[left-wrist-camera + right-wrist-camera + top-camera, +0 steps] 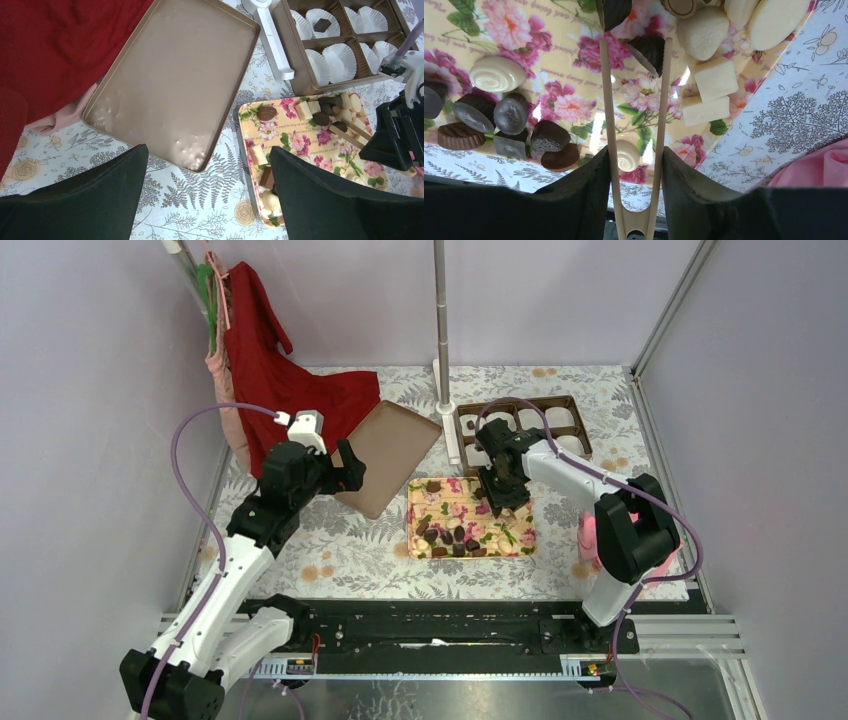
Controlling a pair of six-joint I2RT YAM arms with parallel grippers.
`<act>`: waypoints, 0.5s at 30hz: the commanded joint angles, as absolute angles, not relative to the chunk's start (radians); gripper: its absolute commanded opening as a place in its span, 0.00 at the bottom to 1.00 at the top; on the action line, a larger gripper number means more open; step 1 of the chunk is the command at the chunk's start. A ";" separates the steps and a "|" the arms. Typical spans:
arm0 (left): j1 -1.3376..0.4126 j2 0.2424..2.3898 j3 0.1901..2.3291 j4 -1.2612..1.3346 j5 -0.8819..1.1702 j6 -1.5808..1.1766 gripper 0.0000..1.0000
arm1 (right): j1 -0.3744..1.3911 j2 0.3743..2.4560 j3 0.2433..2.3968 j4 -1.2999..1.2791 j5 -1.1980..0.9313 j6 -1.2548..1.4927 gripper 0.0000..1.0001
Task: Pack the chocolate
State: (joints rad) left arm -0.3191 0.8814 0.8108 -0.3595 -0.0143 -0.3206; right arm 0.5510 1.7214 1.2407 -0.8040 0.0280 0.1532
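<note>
On the flowery tray [510,535], the pick-up step is going on. The right claw [636,170] pinches the tongs [607,110], and their tips sit on each side of a dark chocolate [650,50]. Next, I think, it must squeeze, lift, and carry it to the box [520,400] at 12 o'clock. The left claw [210,200] is spread wide and holds nothing.

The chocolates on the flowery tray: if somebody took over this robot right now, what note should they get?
Left claw: open, empty, hovering beside the box lid.
Right claw: shut on wooden tongs, whose tips straddle a dark chocolate on the floral tray.
Where: most chocolates, dark and white, lie on that tray; the box of paper cups sits behind it.
Done: one dark piece sits in a cup.
Left: the other cups in view look empty; carry the tray's pieces across.
</note>
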 commanded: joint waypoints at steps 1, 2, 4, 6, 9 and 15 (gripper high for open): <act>-0.313 0.881 0.804 -0.327 -0.005 -0.316 0.99 | 0.562 1.726 1.272 -0.858 0.024 0.136 0.45; -0.313 0.882 0.804 -0.327 -0.005 -0.316 0.99 | 0.563 1.724 1.272 -0.861 0.014 0.133 0.45; -0.313 0.881 0.805 -0.328 -0.005 -0.316 0.99 | 0.568 1.716 1.269 -0.864 -0.027 0.124 0.45; -0.313 0.883 0.805 -0.328 -0.005 -0.317 0.99 | 0.574 1.704 1.269 -0.867 -0.057 0.120 0.45; -0.313 0.884 0.805 -0.327 0.020 -0.318 0.99 | 0.581 1.700 1.274 -0.896 -0.071 0.116 0.44; -0.313 0.884 0.804 -0.327 0.020 -0.318 0.99 | 0.594 1.674 1.270 -0.945 -0.097 0.106 0.44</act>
State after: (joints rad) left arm -0.3191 0.8825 0.8108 -0.3595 0.0040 -0.3206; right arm 0.5774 1.7210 1.2407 -0.8742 -0.0486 0.1272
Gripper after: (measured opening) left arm 0.986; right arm 0.448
